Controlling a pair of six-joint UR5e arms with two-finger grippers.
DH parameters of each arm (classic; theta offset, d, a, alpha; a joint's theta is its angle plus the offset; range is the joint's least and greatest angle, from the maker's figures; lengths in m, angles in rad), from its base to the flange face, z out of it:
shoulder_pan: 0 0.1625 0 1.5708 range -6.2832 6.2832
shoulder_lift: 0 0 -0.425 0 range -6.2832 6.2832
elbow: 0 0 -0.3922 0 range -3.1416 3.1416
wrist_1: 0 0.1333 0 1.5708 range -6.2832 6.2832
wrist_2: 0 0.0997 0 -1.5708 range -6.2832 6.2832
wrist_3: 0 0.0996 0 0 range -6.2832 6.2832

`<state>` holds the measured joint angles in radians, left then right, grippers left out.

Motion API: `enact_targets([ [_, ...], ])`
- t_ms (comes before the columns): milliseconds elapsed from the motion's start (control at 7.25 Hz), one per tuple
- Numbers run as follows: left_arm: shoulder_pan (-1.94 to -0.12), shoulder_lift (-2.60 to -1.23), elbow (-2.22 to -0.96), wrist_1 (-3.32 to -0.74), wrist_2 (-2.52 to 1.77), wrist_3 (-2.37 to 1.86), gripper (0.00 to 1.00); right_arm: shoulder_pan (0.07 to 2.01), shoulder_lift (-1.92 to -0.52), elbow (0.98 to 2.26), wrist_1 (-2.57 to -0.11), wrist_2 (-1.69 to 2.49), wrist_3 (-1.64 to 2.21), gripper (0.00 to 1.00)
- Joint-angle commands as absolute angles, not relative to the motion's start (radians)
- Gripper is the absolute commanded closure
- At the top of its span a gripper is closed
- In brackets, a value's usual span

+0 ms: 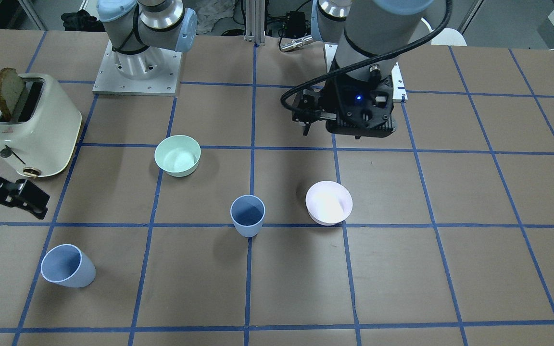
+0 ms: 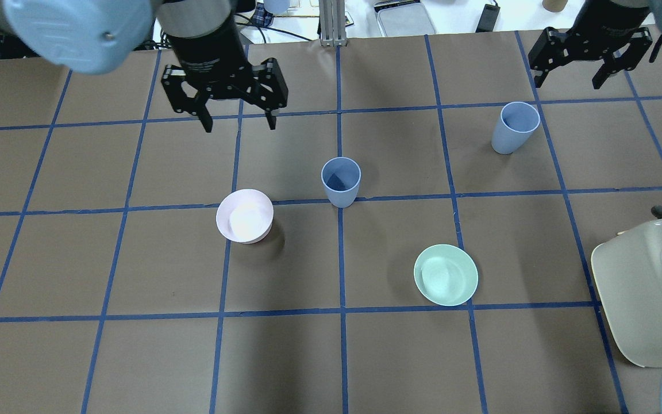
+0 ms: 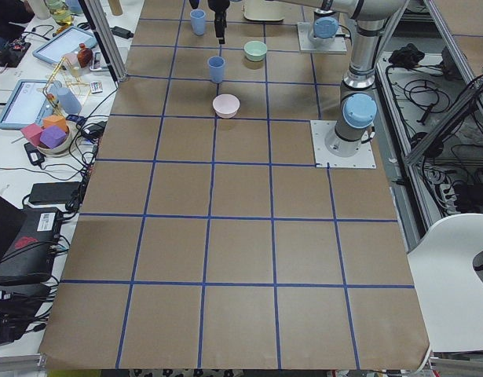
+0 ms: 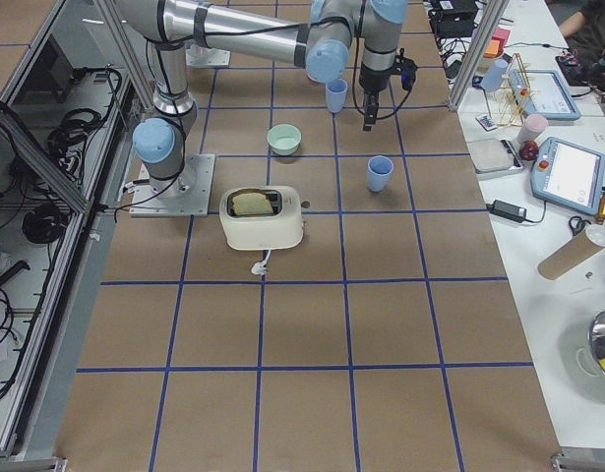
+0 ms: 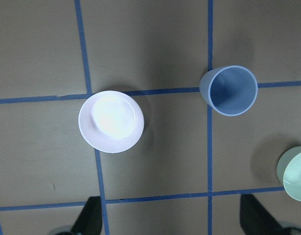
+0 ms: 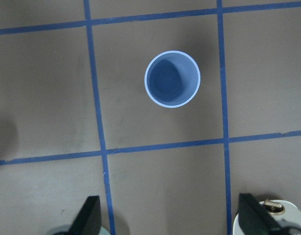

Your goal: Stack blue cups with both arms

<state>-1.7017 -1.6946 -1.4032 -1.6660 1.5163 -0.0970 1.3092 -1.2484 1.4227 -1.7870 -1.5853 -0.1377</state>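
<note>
Gridded table [image 2: 78,259]: centre cup [image 2: 341,183] and right cup [image 2: 514,129] upright, apart, unstacked; left gripper [image 2: 241,126], right gripper [image 2: 566,80] aloft, jaws spread, empty, likely one cup apiece.

We see the tabletop [image 2: 78,259] from behind and above, from across looking steeply down, and distantly from both ends. Wrist cameras look straight down, closer. Overhead and left wrist share the middle blue cup [image 5: 228,90].

The left arm [image 2: 196,34] reaches in with its wrist pointing straight down, the left tool [image 2: 240,123] spread wide, nothing between its 2 fingers. The right arm [image 2: 612,14] also points down, the right tool [image 2: 566,82] likewise parted and empty.
</note>
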Motion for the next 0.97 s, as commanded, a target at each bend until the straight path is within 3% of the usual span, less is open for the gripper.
enact_targets([
  [0, -1.646, -1.602, -1.520, -1.564, 1.531, -0.038, 0.00, 1.279, -1.140, 1.419, -1.914, -1.571, -0.147, 0.00],
  [828, -1.621, -1.555, -1.552, -1.559, 1.559, -0.038, 0.00, 1.279, -1.117, 1.417, -1.919, -1.514, -0.144, 0.00],
])
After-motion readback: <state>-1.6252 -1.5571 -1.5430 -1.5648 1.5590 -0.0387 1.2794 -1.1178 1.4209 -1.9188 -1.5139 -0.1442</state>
